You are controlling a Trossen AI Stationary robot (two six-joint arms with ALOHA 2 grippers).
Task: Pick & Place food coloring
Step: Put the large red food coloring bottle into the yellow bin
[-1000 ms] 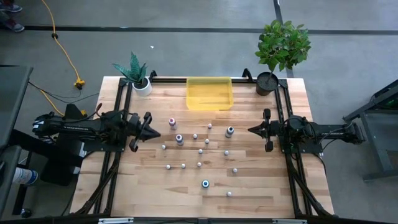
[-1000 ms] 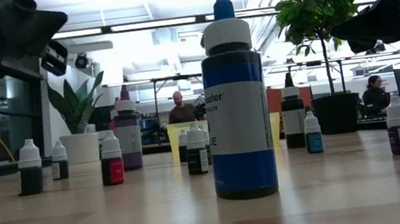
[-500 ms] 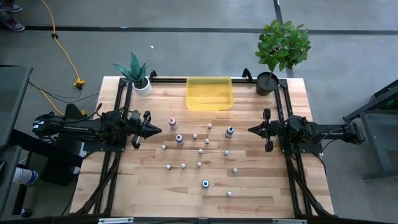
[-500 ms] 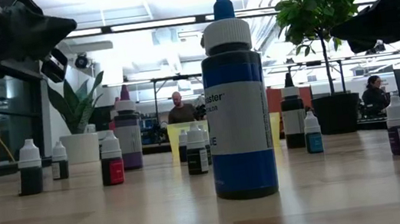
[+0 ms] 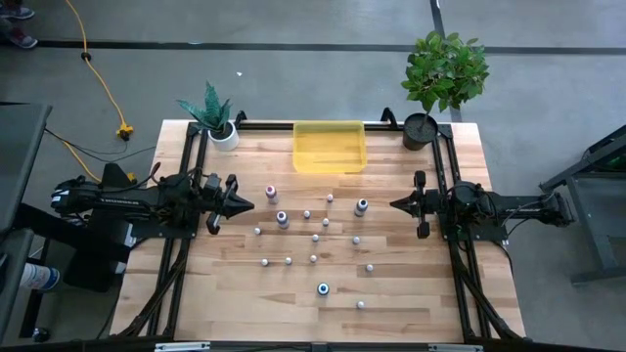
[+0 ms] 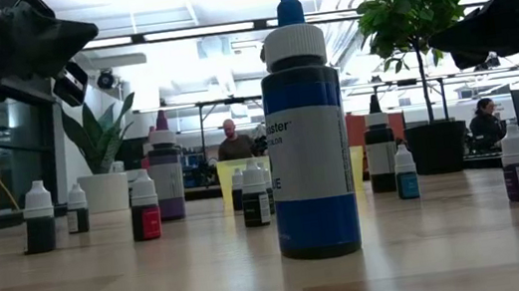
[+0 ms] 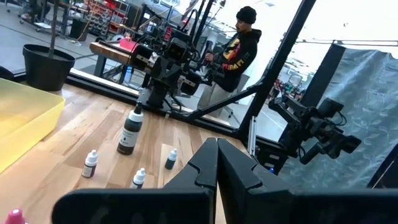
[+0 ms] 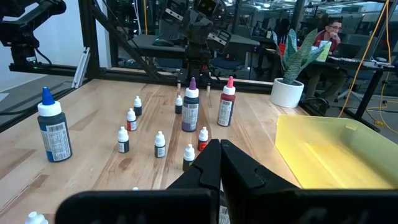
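The food coloring bottles stand upright on their bases, scattered over the middle of the wooden table. The larger ones are a pink-capped bottle [image 5: 271, 192], a purple-capped one [image 5: 282, 218], a dark-capped one [image 5: 361, 206] and a blue-capped one [image 5: 323, 288] near the front. Several small whitish bottles [image 5: 315, 238] stand between them. My left gripper [image 5: 249, 204] hovers above the table, left of the pink and purple bottles, shut and empty. My right gripper [image 5: 393, 204] hovers right of the dark-capped bottle, shut and empty. The fingers also meet in the left wrist view [image 7: 217, 148] and the right wrist view [image 8: 221, 147].
A translucent yellow tray [image 5: 331, 147] sits at the table's far edge, middle. A small plant in a white pot [image 5: 223, 132] stands at the far left corner and a leafy plant in a dark pot [image 5: 422, 129] at the far right. Black frame rails run along both sides.
My left gripper has moved a little toward the table's right, nearer the pink and purple bottles, staying shut. The bottles and my right gripper have kept still.
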